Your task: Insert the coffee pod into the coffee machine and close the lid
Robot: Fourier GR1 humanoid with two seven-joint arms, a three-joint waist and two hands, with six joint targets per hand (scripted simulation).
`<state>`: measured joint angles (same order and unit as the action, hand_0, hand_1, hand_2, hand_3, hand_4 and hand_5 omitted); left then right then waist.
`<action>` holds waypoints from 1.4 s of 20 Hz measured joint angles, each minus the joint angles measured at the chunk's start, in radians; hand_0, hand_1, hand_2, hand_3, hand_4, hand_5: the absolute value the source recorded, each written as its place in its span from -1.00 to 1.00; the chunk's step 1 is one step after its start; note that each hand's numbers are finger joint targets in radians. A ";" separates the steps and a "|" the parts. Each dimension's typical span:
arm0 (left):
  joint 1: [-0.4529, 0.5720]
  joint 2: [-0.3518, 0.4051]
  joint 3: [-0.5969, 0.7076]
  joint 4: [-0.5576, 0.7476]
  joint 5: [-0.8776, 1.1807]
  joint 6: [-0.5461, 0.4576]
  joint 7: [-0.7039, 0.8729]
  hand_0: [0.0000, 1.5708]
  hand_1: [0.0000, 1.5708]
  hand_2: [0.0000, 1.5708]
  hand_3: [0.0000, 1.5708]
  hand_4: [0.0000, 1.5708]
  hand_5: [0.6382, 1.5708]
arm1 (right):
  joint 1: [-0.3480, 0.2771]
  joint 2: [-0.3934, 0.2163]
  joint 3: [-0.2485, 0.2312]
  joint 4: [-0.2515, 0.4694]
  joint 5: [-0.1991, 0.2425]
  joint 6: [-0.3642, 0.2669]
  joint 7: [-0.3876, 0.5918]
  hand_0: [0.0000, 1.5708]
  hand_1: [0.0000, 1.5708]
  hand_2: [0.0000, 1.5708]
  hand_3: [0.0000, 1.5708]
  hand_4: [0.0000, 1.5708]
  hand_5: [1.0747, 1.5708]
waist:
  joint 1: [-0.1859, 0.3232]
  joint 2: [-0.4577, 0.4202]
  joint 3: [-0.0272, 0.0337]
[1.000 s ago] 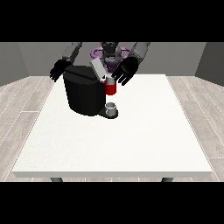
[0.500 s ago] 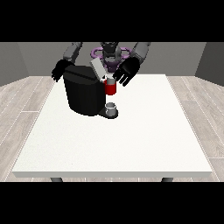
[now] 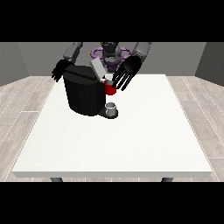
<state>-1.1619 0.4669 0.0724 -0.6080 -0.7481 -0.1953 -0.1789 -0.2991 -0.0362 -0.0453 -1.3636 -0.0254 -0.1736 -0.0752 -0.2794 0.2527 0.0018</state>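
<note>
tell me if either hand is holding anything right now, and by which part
Nothing is held. The hand at the view's right hangs open above the red thing at the machine; the hand at the view's left is open too.

Coffee machine (image 3: 84, 94) body seen as matt black, plastic-like; raised lid (image 3: 97, 68) pale grey, smooth. Table (image 3: 131, 140) top finished matt white, faintly speckled. Floor (image 3: 22, 96) laid in pale wood-look planks.
</note>
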 measured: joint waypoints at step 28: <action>0.314 -0.266 0.233 -0.040 0.312 -0.031 -0.049 -1.00 -1.00 -1.00 -1.00 -1.00 1.00 | 0.200 -0.053 -0.057 0.012 -0.042 0.049 -0.027 -1.00 -1.00 -1.00 -1.00 -0.56 1.00 | 0.214 -0.362 -0.0025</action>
<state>-0.8482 0.2010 0.3055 -0.6480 -0.4366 -0.2263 -0.2277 -0.0988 -0.0896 -0.1020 -1.3516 -0.0672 -0.1248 -0.1024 -0.0658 -0.1096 -0.0007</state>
